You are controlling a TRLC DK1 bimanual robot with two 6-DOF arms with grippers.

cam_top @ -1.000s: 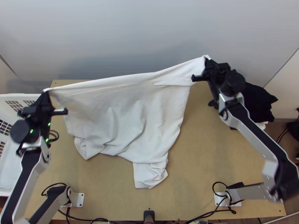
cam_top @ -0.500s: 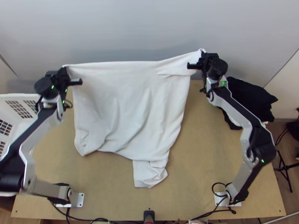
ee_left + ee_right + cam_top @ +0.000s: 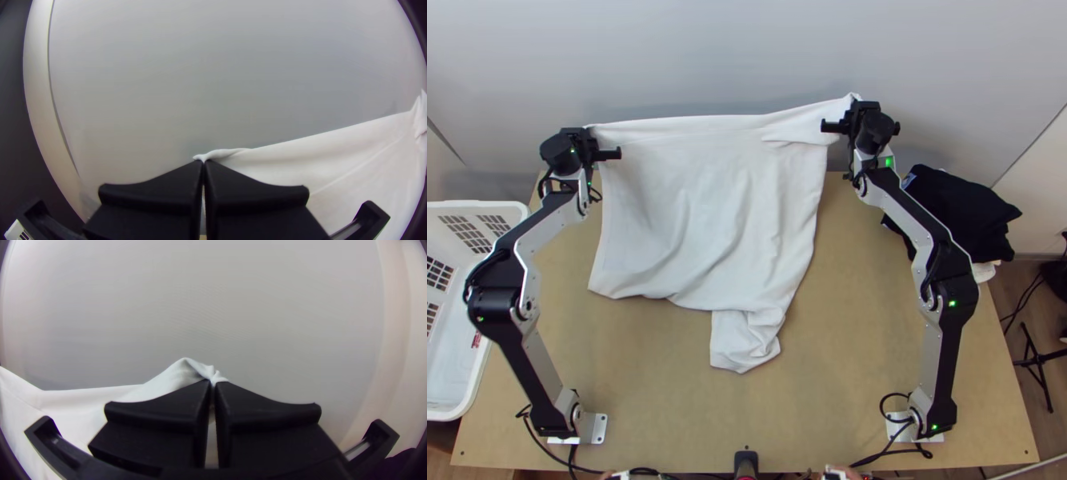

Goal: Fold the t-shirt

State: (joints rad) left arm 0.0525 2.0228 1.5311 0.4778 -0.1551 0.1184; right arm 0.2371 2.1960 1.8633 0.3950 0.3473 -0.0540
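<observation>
One white shirt (image 3: 707, 208) has its two far corners pinched in the closed jaws of the left gripper (image 3: 590, 132) and right gripper (image 3: 856, 101). Left of the shirt, one basket (image 3: 475, 206); right, some black cloth (image 3: 965, 210).

You have the right gripper (image 3: 857, 99) pinching a bunched bit of the white t-shirt (image 3: 167, 380) between its black fingers (image 3: 155, 418), the cloth stretching off to one side before a pale grey wall (image 3: 222, 306)
</observation>
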